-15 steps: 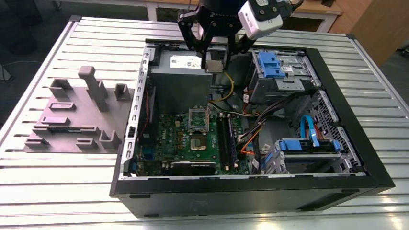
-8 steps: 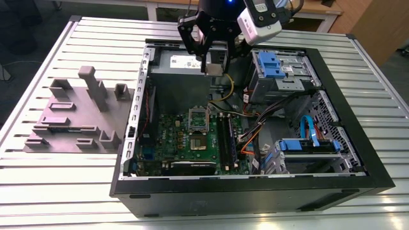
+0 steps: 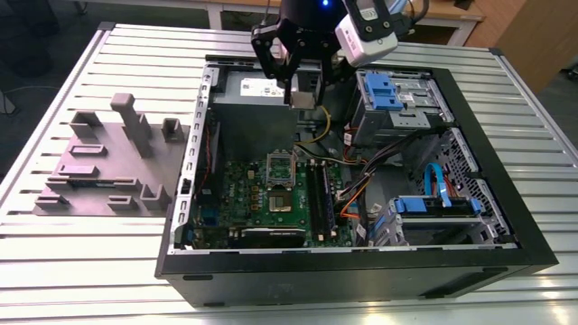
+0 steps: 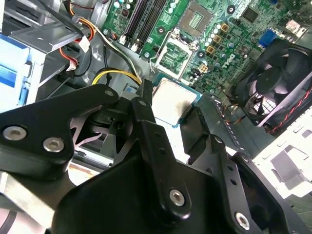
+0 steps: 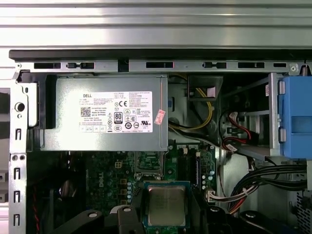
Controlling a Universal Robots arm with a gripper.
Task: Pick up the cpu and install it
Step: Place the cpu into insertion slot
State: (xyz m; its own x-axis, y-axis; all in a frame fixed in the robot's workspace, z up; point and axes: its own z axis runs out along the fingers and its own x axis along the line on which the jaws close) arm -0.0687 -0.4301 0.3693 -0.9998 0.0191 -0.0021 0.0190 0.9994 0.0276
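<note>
While hanging over the twelve o'clock end of the open black computer case point(image 3: 361, 274), pinches the small flat square cpu point(image 3: 302, 99) point(image 4: 173, 100) point(image 5: 166, 204), silvery-grey on top with a blue-green rim, by two opposite edges between the black fingers point(image 4: 146, 122) of the black metal gripper point(image 3: 302, 95) point(image 4: 170, 112) point(image 5: 166, 214). Holds it level, metal face up, clear of the green motherboard point(image 3: 243, 196). Hovers just beside the grey power supply box point(image 5: 105, 113). Has the dark square socket point(image 3: 281, 202), silver frame raised, toward six o'clock of the chip, well apart. Shows a grey moulded parts tray point(image 3: 108, 169) at nine o'clock of the case, on the ribbed metal table point(image 3: 91, 271).
</note>
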